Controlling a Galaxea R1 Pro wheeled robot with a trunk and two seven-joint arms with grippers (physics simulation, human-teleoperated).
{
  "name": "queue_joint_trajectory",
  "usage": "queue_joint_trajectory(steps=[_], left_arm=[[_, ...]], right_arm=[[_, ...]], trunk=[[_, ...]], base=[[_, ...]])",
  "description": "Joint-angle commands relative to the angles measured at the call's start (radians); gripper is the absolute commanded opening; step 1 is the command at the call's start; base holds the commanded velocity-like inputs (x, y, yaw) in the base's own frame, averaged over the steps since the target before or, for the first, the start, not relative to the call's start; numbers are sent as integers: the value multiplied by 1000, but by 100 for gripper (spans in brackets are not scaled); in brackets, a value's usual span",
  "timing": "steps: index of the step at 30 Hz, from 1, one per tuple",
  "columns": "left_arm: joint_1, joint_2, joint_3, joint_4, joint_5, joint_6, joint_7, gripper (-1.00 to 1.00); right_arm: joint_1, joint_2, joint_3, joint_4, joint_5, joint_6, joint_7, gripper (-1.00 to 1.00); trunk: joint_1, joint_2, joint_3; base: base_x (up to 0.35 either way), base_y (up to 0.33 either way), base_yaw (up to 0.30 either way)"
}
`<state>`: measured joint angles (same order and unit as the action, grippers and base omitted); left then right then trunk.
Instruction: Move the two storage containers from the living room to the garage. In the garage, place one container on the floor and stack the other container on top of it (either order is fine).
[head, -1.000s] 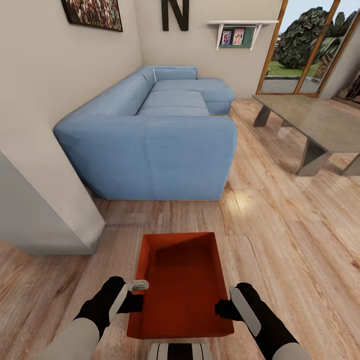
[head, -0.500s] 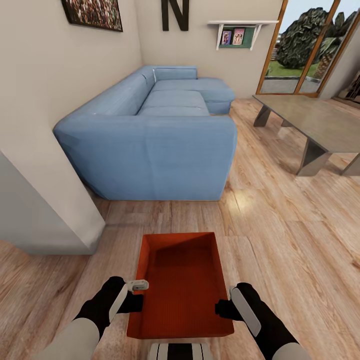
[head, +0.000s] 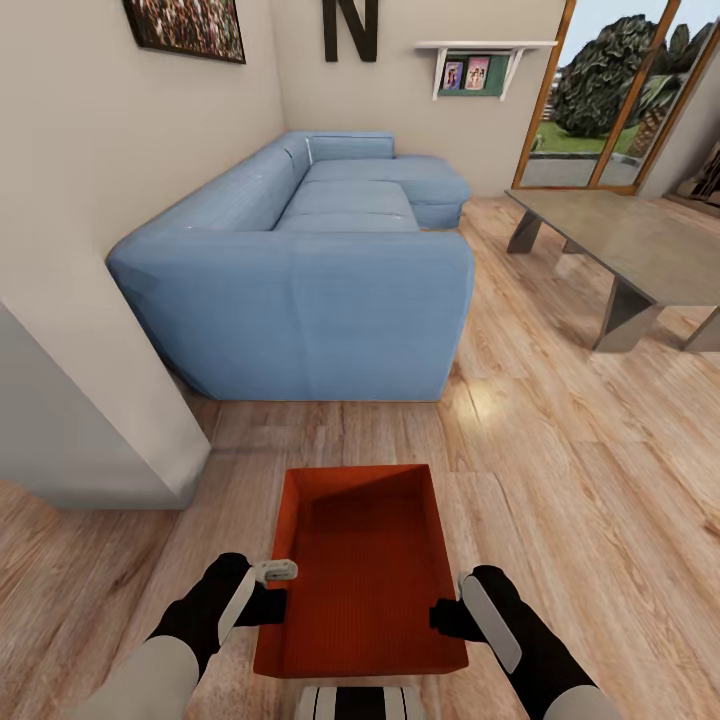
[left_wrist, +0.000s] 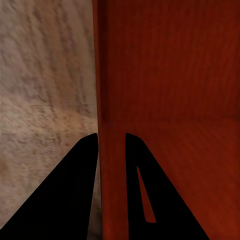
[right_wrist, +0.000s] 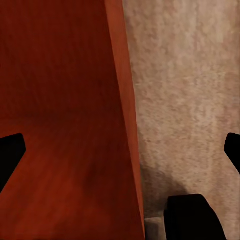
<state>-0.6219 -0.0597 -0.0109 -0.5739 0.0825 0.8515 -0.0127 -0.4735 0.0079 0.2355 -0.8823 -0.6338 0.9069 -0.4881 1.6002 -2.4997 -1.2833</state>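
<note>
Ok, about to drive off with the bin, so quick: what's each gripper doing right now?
Left gripper: shut on the left wall of the orange-red rectangular plastic container.
Right gripper: open, fingers wide either side of the container's right wall.

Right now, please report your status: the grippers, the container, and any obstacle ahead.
Left gripper shut on container wall. Right gripper open astride opposite wall. Blue sofa directly ahead.

Left tool (left_wrist: 112, 150) clamps orange-red container (left_wrist: 170, 75) wall.

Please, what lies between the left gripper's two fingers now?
The side wall of the storage container stands between the left gripper fingers, seen in the left wrist view.
</note>
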Motion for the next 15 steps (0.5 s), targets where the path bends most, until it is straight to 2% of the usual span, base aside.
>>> queue_joint_trajectory(steps=[1,15], left_arm=[[0,0,-1,-1,13,4,5,-100],[0,0,-1,-1,13,4,5,-100]], right_arm=[[0,0,2,-1,-10,1,-10,100],[0,-1,2,0,-10,1,-10,100]], trunk=[[0,0,-1],[0,0,-1]], base=[[0,0,0],[0,0,0]])
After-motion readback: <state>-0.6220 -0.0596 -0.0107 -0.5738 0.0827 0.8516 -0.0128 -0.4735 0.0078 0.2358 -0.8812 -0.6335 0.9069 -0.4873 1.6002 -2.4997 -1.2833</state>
